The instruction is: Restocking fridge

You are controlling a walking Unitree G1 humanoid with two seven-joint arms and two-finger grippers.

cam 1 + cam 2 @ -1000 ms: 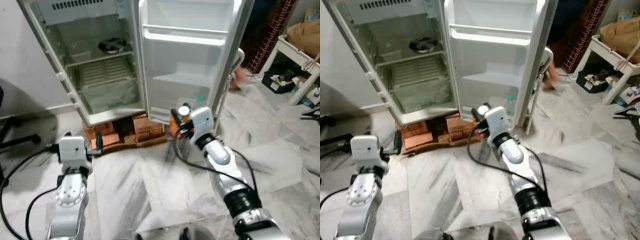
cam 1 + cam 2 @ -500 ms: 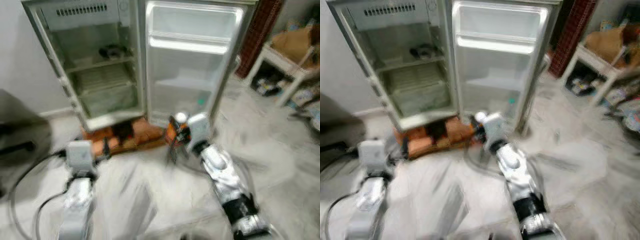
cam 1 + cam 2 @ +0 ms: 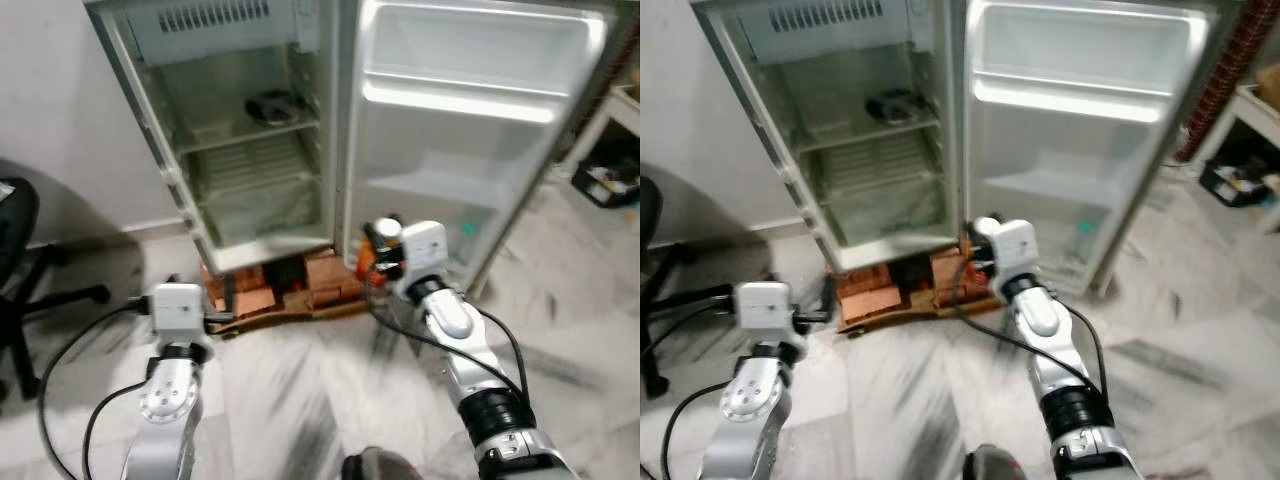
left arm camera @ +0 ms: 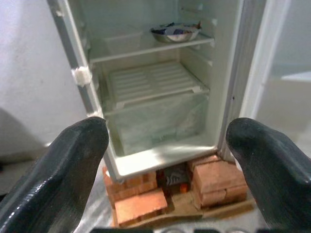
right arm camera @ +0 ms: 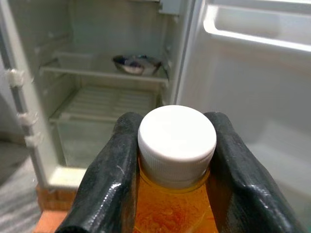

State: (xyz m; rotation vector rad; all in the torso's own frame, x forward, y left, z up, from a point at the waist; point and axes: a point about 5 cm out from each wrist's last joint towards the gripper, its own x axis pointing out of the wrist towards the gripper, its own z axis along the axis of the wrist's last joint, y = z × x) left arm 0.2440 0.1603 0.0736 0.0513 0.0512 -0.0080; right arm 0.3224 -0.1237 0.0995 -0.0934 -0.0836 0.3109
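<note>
left gripper (image 4: 165, 160): fingers (image 4: 63, 165) spread wide apart, nothing between them; held low, aimed at the open fridge (image 3: 250, 160).
ahead of left gripper: wire shelf (image 4: 150, 85), clear crisper drawer (image 4: 155, 121) under it, metal bowl (image 4: 175, 33) on the upper shelf; bricks (image 4: 141, 199) propped the fridge up, below and in front of the fingers.
right gripper (image 5: 175, 160): both fingers (image 5: 109, 179) clamped on the neck of an orange-drink bottle (image 5: 172, 208), just under its white cap (image 5: 177, 141).
bottle place: in the right gripper, in front of the fridge, near the lower edge of the open door (image 3: 470, 130); not yet inside.
bottle axis: long axis ran across the fingers; cap end pointed up, body down below the fingers. Upright or tilted against the floor: roughly upright.
beyond right gripper: cabinet shelves to one side, door racks (image 5: 257, 29) to the other.
step in hand: judged as carrying the bottle in for placing.
doing it well: keep the neck grip firm, since the smooth cap could slip; keep the bottle upright when setting down; pick the door rack or wire shelf with height for it; lower the base fully onto the surface before opening; steer clear of the bowl and door edge.
</note>
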